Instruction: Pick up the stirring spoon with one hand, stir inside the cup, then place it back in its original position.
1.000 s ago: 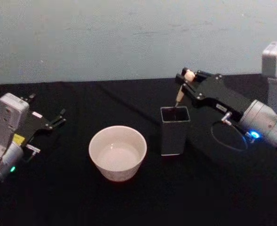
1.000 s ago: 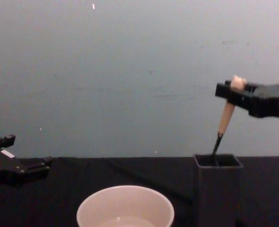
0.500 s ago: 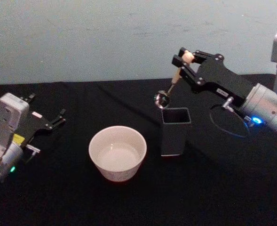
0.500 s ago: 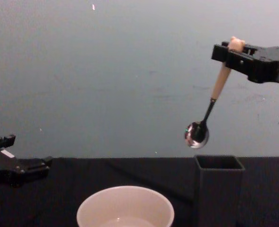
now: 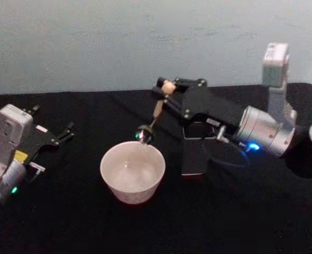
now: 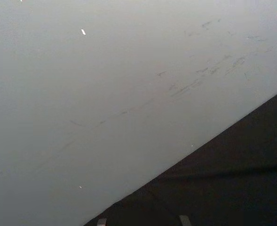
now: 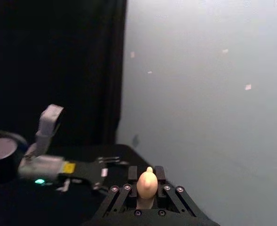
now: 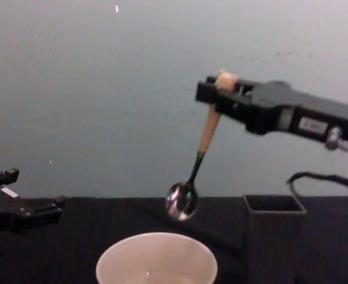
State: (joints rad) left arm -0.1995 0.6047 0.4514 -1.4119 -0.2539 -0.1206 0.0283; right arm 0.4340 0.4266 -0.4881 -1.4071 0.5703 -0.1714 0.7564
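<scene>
One black-clothed desk. One wide cream round cup, centre. One tall dark grey square holder, just right of it, likely clear of the descent. One right end effector, clamped on the knob end; one left end effector, spread apart, parked far left. One slender beige-handled stirring spoon, bowl above the cup's far rim: likely light, stiff; a handle grip suits.

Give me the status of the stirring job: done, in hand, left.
Done: the stirring spoon is out of the dark holder, clamped at its knob end by the right gripper. In hand: its metal bowl hangs just above the cup, not yet inside. Left: lowering in, stirring, then returning the spoon to the holder. The left gripper sits parked, open, far to the left.
</scene>
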